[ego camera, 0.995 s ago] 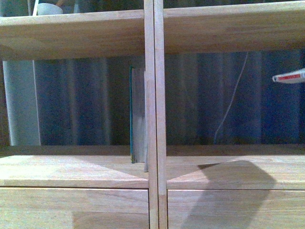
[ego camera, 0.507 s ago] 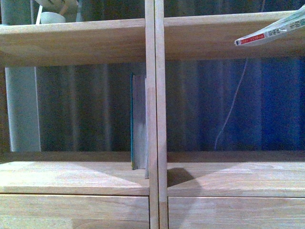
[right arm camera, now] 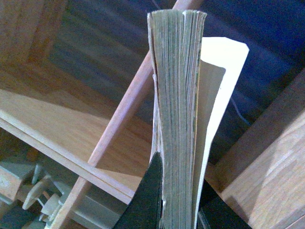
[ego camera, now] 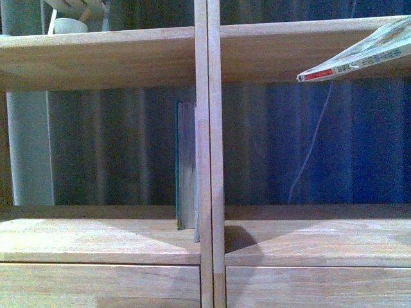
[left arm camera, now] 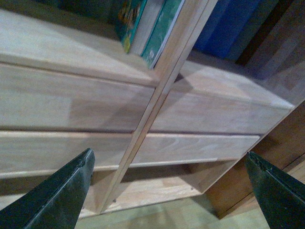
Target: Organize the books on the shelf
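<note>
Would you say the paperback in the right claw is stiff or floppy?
Probably floppy: the paperback is thin, and its cover curls away from the pages. Held at one end by the right claw, it may sag.

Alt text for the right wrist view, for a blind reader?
A paperback, page edges toward the camera and one cover curling away, is clamped in the right pincer. Behind it are the boards of a light-wood shelf.
</note>
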{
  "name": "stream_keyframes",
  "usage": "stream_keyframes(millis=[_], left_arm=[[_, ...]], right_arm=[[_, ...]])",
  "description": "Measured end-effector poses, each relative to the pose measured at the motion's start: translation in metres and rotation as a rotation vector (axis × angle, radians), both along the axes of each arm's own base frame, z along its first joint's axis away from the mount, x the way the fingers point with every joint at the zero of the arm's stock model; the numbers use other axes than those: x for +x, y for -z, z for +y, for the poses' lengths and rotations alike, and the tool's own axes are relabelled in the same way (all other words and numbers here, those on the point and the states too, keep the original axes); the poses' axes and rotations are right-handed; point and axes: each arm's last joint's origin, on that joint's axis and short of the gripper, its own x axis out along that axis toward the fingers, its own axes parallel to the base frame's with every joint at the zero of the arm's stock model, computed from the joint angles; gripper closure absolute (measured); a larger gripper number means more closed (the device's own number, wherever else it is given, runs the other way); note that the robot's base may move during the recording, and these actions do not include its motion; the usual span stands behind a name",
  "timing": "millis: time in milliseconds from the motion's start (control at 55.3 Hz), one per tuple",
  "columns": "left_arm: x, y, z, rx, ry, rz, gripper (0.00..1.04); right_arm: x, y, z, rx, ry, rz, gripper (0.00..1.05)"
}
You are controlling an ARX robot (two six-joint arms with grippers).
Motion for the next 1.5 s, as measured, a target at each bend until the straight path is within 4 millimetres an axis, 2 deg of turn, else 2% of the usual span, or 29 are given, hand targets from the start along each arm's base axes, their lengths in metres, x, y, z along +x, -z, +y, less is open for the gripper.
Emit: stream_keyframes(millis=[127, 289, 434, 579, 760, 905, 1158, 1502], left_arm=[[0.032, -0.033, -0.007, -0.118, 0.063, 0.029, 0.07], [0.062, -0.060, -0.028, -0.314, 0.219, 0.121, 0.07], [0.074, -0.080, -0.052, -0.485, 0.344, 0.175, 0.07], [0.075, -0.094, -0.080, -0.619, 0.448, 0.206, 0.07], [0.076, -0.093, -0.106, -0.673, 0.501, 0.238, 0.07], [0.082, -0.090, -0.115, -0.713, 0.495, 0.238, 0.07], [0.088, -0.096, -0.123, -0.749, 0.527, 0.210, 0.07], [0.087, -0.108, -0.122, -0.780, 0.556, 0.154, 0.07]], right_arm=[[0.011, 0.000, 0.010, -0.020, -0.042, -0.004, 0.97], [0.018, -0.010, 0.019, -0.025, -0.094, -0.044, 0.97], [0.020, -0.020, 0.023, -0.026, -0.115, -0.072, 0.97], [0.023, -0.028, 0.028, -0.019, -0.134, -0.097, 0.97], [0.024, -0.030, 0.037, -0.016, -0.171, -0.097, 0.97], [0.021, -0.032, 0.046, -0.006, -0.218, -0.101, 0.97], [0.009, -0.036, 0.062, 0.010, -0.309, -0.122, 0.97], [-0.001, -0.037, 0.074, 0.032, -0.378, -0.133, 0.97]])
